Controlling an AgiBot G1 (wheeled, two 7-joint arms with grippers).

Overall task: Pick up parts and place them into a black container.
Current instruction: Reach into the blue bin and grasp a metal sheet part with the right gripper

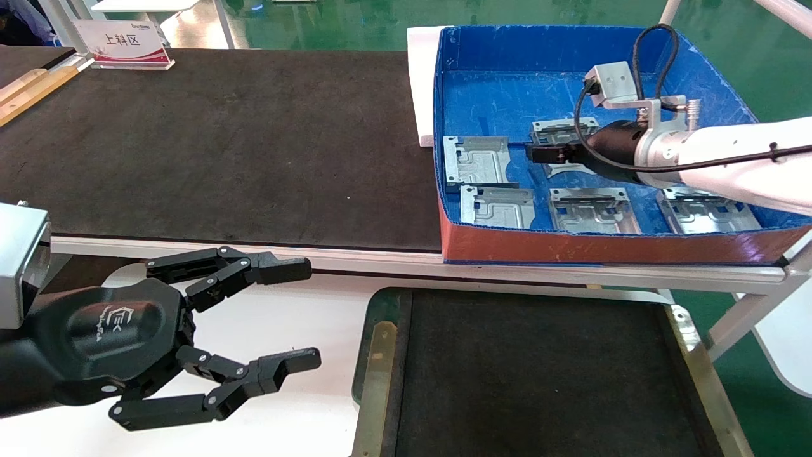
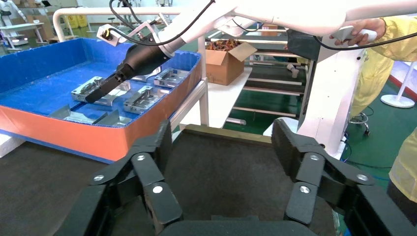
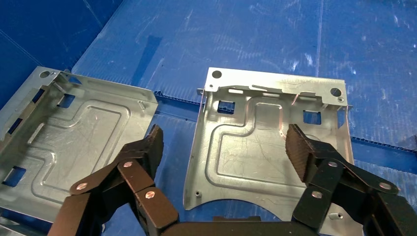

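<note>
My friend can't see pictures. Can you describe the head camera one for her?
The right gripper, jaws open, hovers over a metal part in a blue box of similar parts. The left gripper waits open beside the empty black container.

A factory or workshop floor: green painted flooring point(image 1: 729, 38), white tube-frame racks point(image 2: 265, 81), a cardboard carton point(image 2: 228, 61) of stock, a labelled sign point(image 1: 124, 43) on the matted surface point(image 1: 222, 139), and a worker in yellow coveralls point(image 2: 376, 66).
</note>
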